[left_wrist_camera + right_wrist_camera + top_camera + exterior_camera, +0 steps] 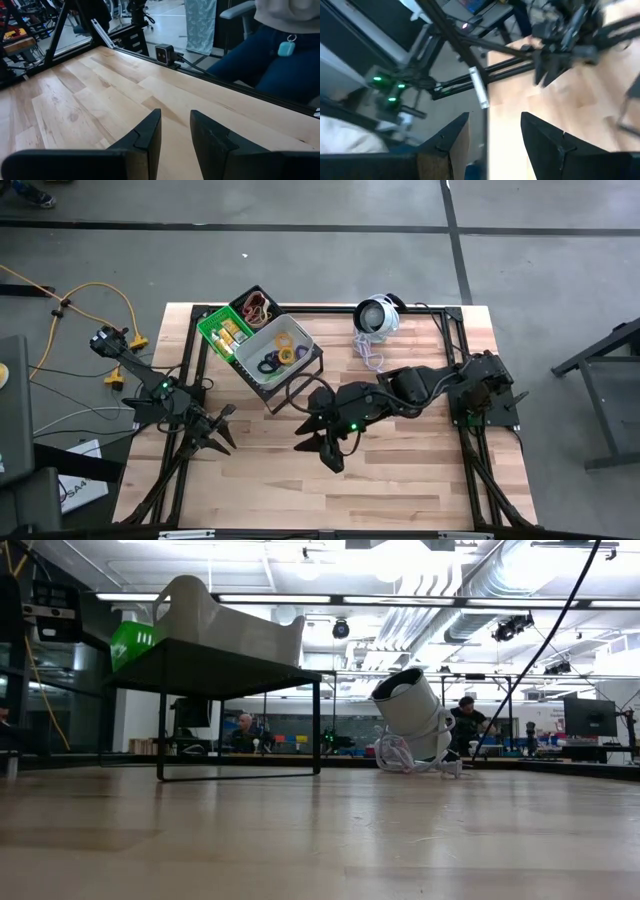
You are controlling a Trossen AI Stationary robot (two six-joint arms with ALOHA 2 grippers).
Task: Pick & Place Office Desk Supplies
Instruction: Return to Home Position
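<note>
Three small bins sit on a black rack [300, 380] at the table's far left. The black bin [258, 305] holds several elastic loops. The green bin [215, 328] holds little yellow pieces [232, 332]. The grey bin [275, 352] holds dark and yellow loops [280, 356]. In the low view the grey bin [235, 625] and the green bin [130, 642] stand on top of the rack [230, 670]. My left gripper [217, 430] is open, above bare wood near the table's left edge; its wrist view shows the gap [175, 132]. My right gripper [325, 448] is open above mid-table, nearer than the rack; its wrist view shows the gap [495, 137]. Neither holds anything.
A round white-and-black device [377, 316] with a coiled cord [370, 355] lies at the far edge, right of the rack; it also shows in the low view [412, 715]. A black frame [460, 360] borders the table. A seated person's legs [265, 65] are just beyond the table edge.
</note>
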